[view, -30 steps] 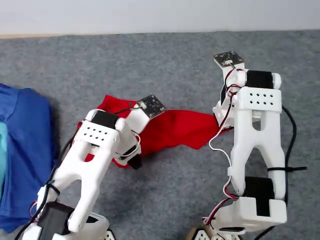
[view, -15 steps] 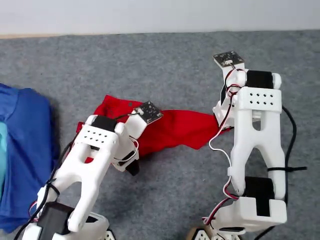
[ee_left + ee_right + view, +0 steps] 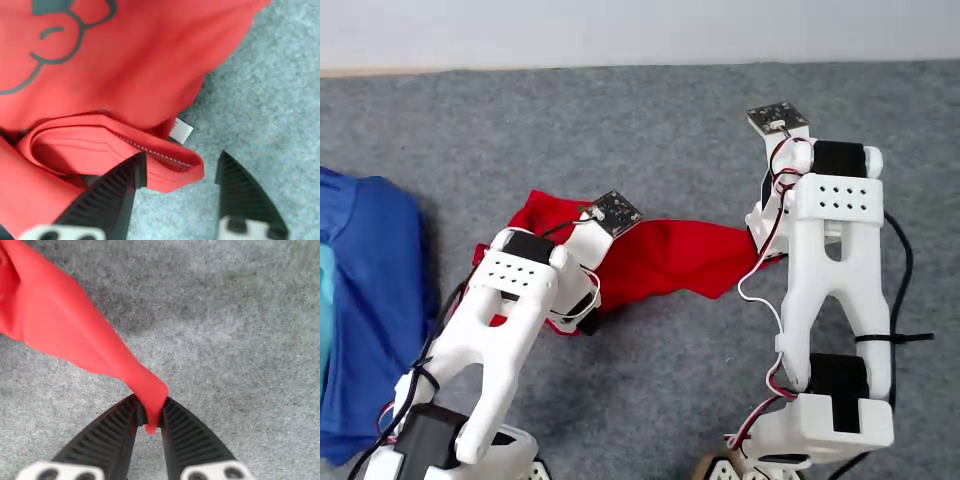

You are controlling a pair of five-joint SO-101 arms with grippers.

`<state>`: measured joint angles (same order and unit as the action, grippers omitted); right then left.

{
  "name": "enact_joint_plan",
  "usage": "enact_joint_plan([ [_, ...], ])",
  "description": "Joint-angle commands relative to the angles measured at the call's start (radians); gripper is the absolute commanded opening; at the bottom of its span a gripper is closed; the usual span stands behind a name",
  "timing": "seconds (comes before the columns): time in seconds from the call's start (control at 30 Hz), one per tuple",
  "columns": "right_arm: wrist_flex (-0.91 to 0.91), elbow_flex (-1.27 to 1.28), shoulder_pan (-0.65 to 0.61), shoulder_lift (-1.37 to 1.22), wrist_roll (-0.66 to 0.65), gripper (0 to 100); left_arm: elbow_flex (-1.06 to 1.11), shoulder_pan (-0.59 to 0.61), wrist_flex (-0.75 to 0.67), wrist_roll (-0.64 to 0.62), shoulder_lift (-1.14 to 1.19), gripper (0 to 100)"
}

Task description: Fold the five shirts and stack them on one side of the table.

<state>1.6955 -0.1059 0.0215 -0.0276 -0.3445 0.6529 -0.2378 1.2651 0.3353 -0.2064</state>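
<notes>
Your right gripper [image 3: 150, 415] was pressed together on one drawn-out corner of the red shirt [image 3: 670, 262], pinching the cloth between its jaws well above the grey table [image 3: 650, 130]. That arm had not shifted from half a second before.

Your left gripper [image 3: 180, 167] stood spread over the shirt's folded neck edge, one jaw over the red cloth and the other over bare table, gripping nothing. A small white tag [image 3: 180, 131] poked out just beyond that edge, and a dark printed drawing [image 3: 55, 35] showed farther up the fabric.

In the high view your left arm's wrist had lowered a little toward the table, and the near edge of the shirt beneath it had shifted slightly with it.

The shirt lay stretched between your two arms, mid-table. The blue shirts [image 3: 370, 300] sat heaped at the table's left edge, well apart from it.
</notes>
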Motion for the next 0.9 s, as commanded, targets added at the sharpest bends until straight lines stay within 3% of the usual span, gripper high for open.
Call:
enact_joint_plan([
  [0.0, 0.008, -0.012, 0.007, 0.059, -0.002, 0.9, 0.01, 0.009, -0.017, -0.005, -0.031, 20],
  [0.43, 0.008, -0.012, 0.007, 0.062, -0.002, 0.9, 0.104, 0.009, -0.094, -0.009, -0.031, 20],
  [0.87, 0.01, -0.012, 0.007, 0.067, -0.003, 0.9, 0.042, 0.008, -0.044, -0.005, -0.041, 0],
])
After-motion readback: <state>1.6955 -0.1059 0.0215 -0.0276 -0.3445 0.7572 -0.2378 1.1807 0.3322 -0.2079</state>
